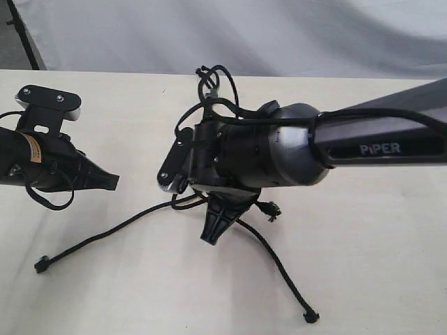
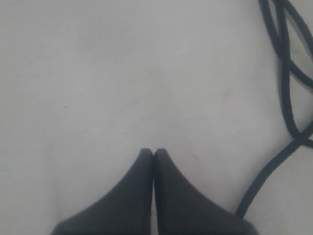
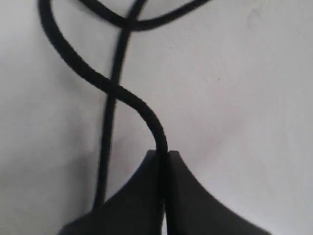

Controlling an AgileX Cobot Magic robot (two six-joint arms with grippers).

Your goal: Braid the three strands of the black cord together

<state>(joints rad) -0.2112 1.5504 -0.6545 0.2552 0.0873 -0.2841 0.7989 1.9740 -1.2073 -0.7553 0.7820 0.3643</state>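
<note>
The black cord lies on the pale table, mostly under my right arm. One strand runs out to the left and ends in a knotted tip. Another strand trails toward the front right, to a tip. A third tip shows beside my right gripper. That gripper is shut on a strand, which curves up out of its jaws. My left gripper is shut and holds nothing. Strands lie off to its side. The bead is hidden.
My right arm reaches across the middle, and its thick wiring loops rise behind the wrist. A grey backdrop runs along the table's far edge. Bare tabletop lies in front.
</note>
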